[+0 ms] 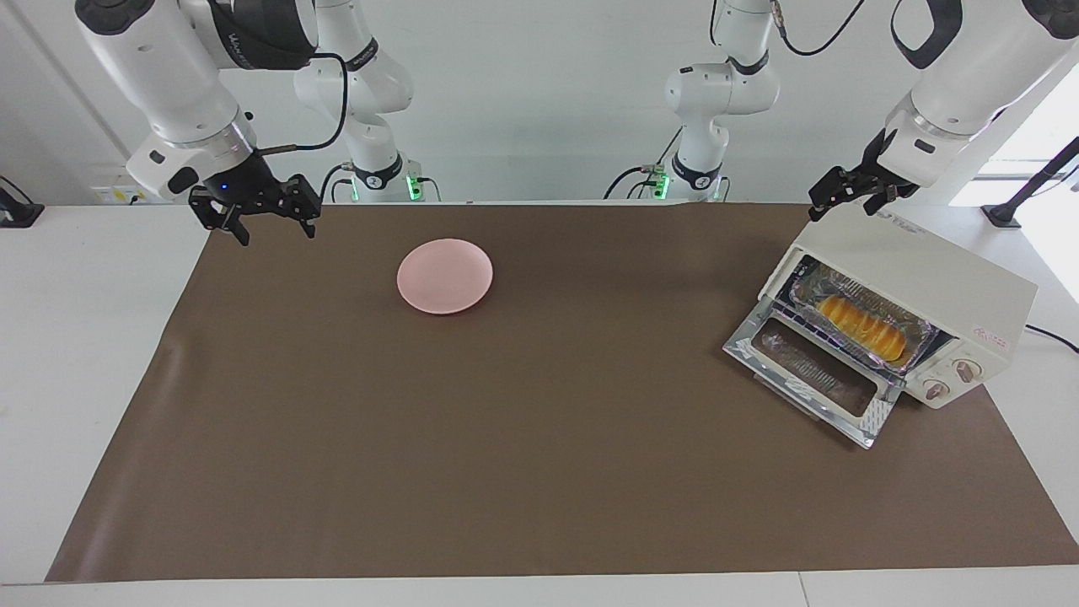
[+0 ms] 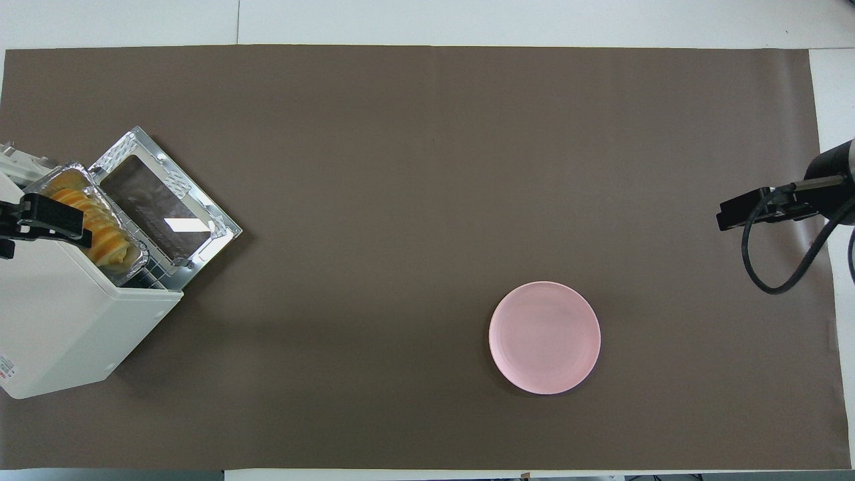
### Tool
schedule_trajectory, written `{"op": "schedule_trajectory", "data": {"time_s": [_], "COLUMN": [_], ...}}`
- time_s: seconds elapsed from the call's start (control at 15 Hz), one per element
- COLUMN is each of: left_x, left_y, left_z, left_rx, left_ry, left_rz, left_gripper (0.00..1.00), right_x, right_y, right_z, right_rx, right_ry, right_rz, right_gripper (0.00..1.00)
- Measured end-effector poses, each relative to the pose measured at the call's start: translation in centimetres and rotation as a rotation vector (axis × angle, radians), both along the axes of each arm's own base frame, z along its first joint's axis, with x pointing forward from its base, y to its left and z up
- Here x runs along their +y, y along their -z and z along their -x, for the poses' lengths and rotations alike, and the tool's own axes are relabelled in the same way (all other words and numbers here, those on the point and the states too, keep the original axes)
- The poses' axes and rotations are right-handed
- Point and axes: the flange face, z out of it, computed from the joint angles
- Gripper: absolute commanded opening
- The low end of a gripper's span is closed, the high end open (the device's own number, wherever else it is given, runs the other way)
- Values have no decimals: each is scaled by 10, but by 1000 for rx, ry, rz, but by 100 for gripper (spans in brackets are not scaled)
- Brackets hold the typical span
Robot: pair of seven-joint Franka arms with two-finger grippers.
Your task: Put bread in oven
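The bread (image 1: 864, 327) lies in a crinkled foil tray (image 1: 920, 330) on the rack inside the cream-white oven (image 1: 952, 278), at the left arm's end of the table. The oven's glass door (image 1: 813, 371) is dropped open. In the overhead view the bread (image 2: 100, 234) shows in the oven (image 2: 67, 321) mouth. My left gripper (image 1: 845, 205) is open and empty, up in the air over the oven's top edge; it also shows in the overhead view (image 2: 40, 220). My right gripper (image 1: 253, 221) is open and empty, waiting over the mat's edge at the right arm's end.
A round pink plate (image 1: 445, 276) lies bare on the brown mat (image 1: 539, 464), toward the right arm's end and near the robots; it also shows in the overhead view (image 2: 544, 337). The open door (image 2: 167, 207) sticks out over the mat.
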Motion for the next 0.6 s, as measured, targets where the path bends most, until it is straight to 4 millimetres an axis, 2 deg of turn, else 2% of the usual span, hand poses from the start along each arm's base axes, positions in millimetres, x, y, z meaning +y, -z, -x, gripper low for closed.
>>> {"op": "schedule_trajectory", "data": {"time_s": [0.6], "left_x": [-9], "left_y": [11], "left_z": [1], "left_rx": [-14], "left_ry": [28], "left_rz": [1], "left_gripper": [100], "right_x": [0], "right_y": [0], "right_z": [0], "right_rx": [0], "right_ry": [0], "right_rz": [0], "right_gripper": [100]}}
